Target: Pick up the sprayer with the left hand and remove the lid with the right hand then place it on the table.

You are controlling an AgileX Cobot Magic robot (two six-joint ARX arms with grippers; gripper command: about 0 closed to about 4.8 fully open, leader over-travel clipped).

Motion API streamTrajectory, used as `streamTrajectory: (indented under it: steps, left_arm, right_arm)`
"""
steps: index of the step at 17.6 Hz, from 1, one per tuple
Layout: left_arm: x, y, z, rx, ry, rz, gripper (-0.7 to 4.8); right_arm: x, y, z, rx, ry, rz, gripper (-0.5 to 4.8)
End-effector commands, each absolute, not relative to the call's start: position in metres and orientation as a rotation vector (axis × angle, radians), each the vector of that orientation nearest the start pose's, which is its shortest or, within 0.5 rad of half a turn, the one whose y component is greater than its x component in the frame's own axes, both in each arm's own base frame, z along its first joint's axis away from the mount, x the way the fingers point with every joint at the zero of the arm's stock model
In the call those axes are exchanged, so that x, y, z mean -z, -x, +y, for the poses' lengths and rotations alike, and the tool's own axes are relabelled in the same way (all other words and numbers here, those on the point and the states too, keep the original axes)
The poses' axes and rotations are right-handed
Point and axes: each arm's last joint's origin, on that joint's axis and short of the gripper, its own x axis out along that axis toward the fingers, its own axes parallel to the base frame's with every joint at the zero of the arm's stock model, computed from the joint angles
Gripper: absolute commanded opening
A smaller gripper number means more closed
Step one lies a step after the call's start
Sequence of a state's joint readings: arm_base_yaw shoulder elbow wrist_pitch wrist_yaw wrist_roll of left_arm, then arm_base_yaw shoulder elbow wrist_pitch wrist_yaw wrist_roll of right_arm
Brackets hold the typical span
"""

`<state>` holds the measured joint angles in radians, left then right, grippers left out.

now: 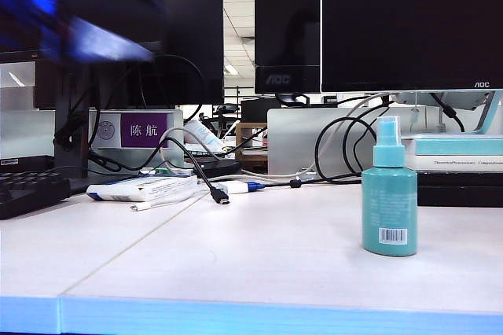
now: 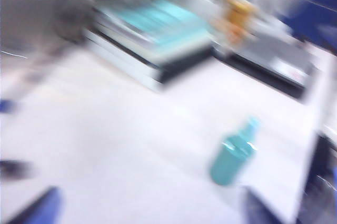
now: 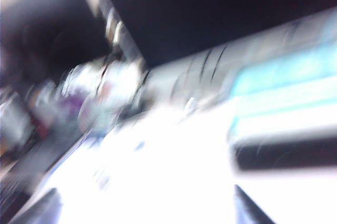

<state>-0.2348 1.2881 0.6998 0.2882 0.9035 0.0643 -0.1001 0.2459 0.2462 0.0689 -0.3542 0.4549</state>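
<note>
**Spray bottle waits upright as both arms get under way**

The sprayer stands upright on the white table, just in front of a stack of books, its barcode label facing the exterior camera. The clear lid sits on top of its nozzle. Nothing touches the bottle.

The left end effector hangs above the table, well away from the sprayer and angled down toward it. Only two dark, blurred finger tips show at the frame's edge, set wide apart with nothing between them. In the exterior view the left arm is a blue smear high above the keyboard.

The right end effector is held well above the table and nearly level, looking toward the books; its blurred tips also stand wide apart, empty.

A good grasp would likely take the bottle's body at mid-height, below the nozzle, leaving the lid free for the right end effector.
</note>
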Motion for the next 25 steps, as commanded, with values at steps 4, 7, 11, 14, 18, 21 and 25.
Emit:
streamTrajectory:
  steps: [4, 7, 11, 14, 18, 21, 25]
  left_arm:
    - [-0.185, -0.264, -0.185, 1.502, -0.203, 0.282, 4.79]
    - [-0.173, -0.274, -0.211, 1.546, -0.233, 0.292, 4.79]
    - [-0.158, -0.289, -0.261, 1.626, -0.223, 0.361, 4.79]
    - [-0.142, -0.292, -0.276, 1.636, -0.21, 0.413, 4.79]
    - [-0.133, -0.285, -0.298, 1.62, -0.215, 0.36, 4.79]
    - [-0.123, -0.292, -0.309, 1.611, -0.161, 0.439, 4.79]
    - [-0.119, -0.295, -0.314, 1.553, -0.155, 0.518, 0.48]
  right_arm:
    - [-0.247, -0.144, 0.003, -0.515, -0.473, 0.153, 4.79]
    - [-0.25, -0.147, 0.002, -0.518, -0.469, 0.143, 4.79]
    - [-0.25, -0.148, 0.002, -0.517, -0.464, 0.146, 4.79]
    - [-0.248, -0.148, 0.002, -0.515, -0.467, 0.161, 4.79]
    - [-0.248, -0.148, 0.003, -0.518, -0.464, 0.162, 4.79]
    - [-0.248, -0.148, 0.002, -0.518, -0.463, 0.162, 4.79]
    - [-0.248, -0.148, 0.003, -0.535, -0.447, 0.165, 4.79]
